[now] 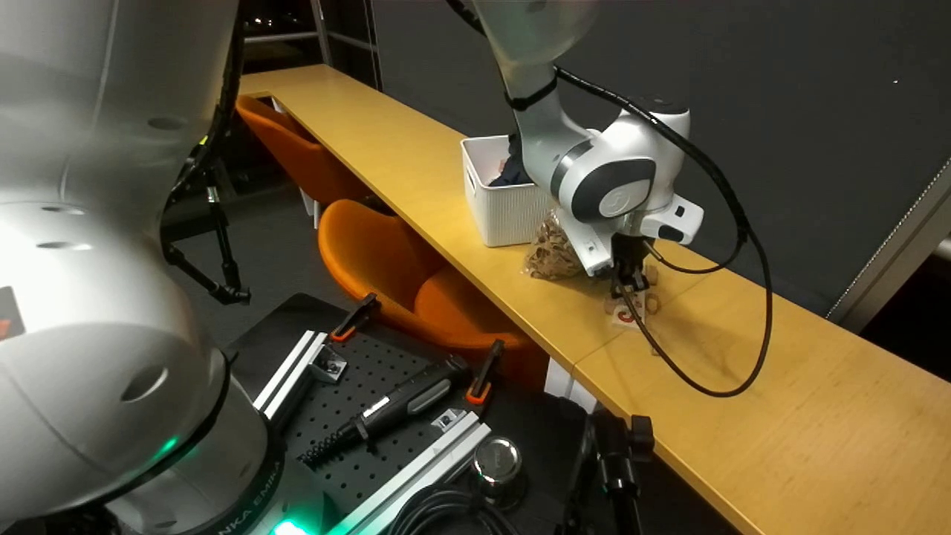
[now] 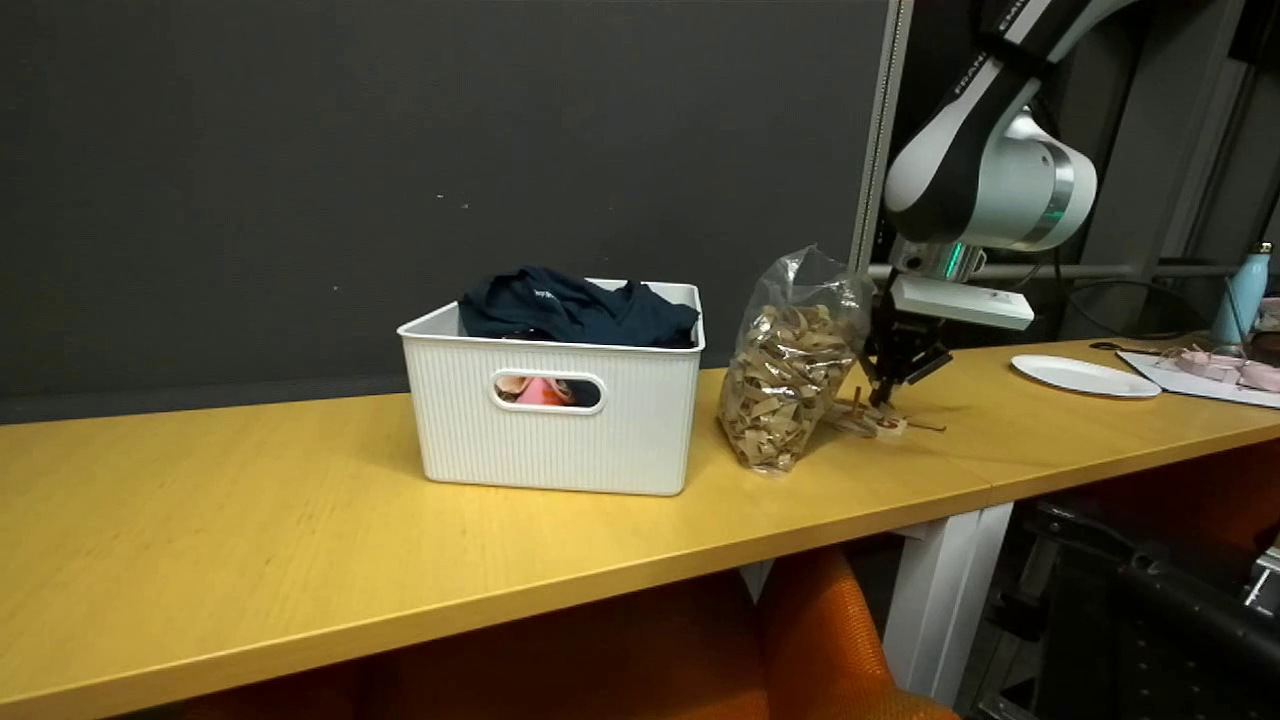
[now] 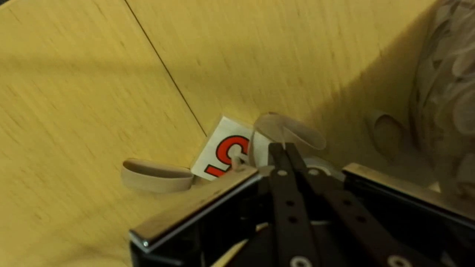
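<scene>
My gripper (image 3: pixel 284 145) points down at the wooden table, its two dark fingertips together. A thin edge of a beige rubber band (image 3: pixel 270 124) runs into the narrow gap between the tips, and the band's loops spread around them. Just beside and below lies a white card (image 3: pixel 233 127) with a red, black-outlined figure, partly hidden by the band and gripper. Another beige band (image 3: pixel 157 181) lies at the card's left corner. In both exterior views the gripper (image 1: pixel 630 284) (image 2: pixel 882 393) is low over the card (image 1: pixel 626 318) (image 2: pixel 890 427) and the loose bands.
A clear bag of beige bands (image 2: pixel 785 395) (image 1: pixel 551 256) (image 3: pixel 452 100) stands close beside the gripper. Beyond it is a white box (image 2: pixel 555 445) (image 1: pixel 513 219) with dark cloth (image 2: pixel 570 312). A white plate (image 2: pixel 1085 377) and blue bottle (image 2: pixel 1243 300) are on the table. Orange chairs (image 1: pixel 386 260) stand alongside.
</scene>
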Available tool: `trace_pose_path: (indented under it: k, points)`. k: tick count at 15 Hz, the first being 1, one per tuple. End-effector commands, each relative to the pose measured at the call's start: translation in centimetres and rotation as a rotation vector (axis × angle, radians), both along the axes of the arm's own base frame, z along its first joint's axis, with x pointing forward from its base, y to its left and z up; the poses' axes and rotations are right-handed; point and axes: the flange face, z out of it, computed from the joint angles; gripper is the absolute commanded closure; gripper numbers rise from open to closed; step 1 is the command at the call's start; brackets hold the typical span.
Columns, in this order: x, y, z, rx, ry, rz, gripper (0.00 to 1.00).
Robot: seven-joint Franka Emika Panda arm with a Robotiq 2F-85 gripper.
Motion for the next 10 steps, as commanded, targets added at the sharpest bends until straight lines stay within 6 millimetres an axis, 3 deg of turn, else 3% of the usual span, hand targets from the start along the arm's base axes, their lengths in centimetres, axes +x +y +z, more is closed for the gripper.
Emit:
trace_pose_path:
  k: [1, 5, 10]
  points:
    - [1.9, 0.5, 0.3, 0.008, 0.008, 0.029, 1.00]
    - [3.0, 1.3, -0.7, 0.029, 0.035, 0.048, 1.00]
    - [2.7, 1.2, -2.1, 0.040, 0.063, 0.047, 1.00]
